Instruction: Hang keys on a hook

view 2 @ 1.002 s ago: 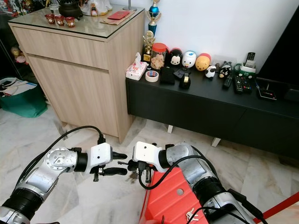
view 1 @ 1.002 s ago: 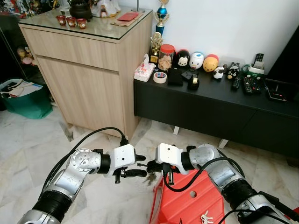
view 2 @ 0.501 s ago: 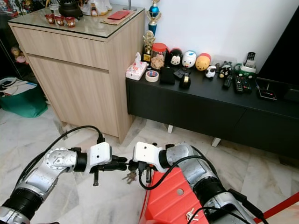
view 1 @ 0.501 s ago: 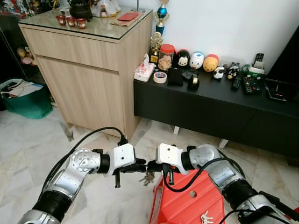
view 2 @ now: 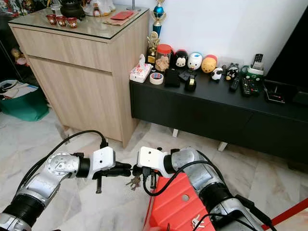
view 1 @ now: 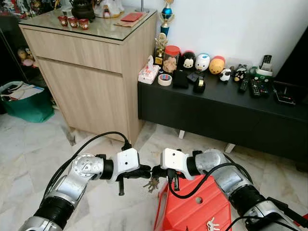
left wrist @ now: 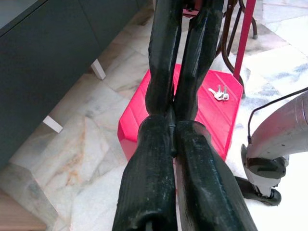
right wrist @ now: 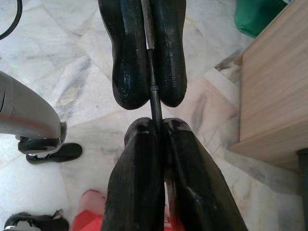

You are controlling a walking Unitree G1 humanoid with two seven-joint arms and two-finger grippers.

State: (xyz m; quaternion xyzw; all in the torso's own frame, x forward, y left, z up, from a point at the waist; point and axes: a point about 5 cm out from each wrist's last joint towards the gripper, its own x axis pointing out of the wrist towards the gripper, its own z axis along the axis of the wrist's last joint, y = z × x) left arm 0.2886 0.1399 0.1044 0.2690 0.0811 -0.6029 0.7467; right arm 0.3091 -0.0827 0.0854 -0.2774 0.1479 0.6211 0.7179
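A bunch of keys (view 1: 153, 183) dangles from a thin dark rod (right wrist: 154, 98) just above the marble floor, in front of me. My left gripper (view 1: 146, 171) and right gripper (view 1: 155, 170) meet tip to tip over it. Both are shut on the rod from opposite ends. In the left wrist view my left fingers (left wrist: 154, 159) pinch the rod, with the right gripper's fingers (left wrist: 161, 72) facing them. A second small set of keys (left wrist: 219, 93) lies on top of the red stool (view 1: 192, 207) below my right arm.
A wooden cabinet (view 1: 91, 72) stands at the left. A low black TV console (view 1: 216, 110) along the white wall carries figurines, tape and remotes. A green bag (view 1: 26, 101) sits on the floor at far left. Marble floor (view 1: 29, 144) lies open before the cabinet.
One second ago my left gripper stood open next to the right gripper's tips. It has since shut on the thin rod, and the keys now hang below the two grippers.
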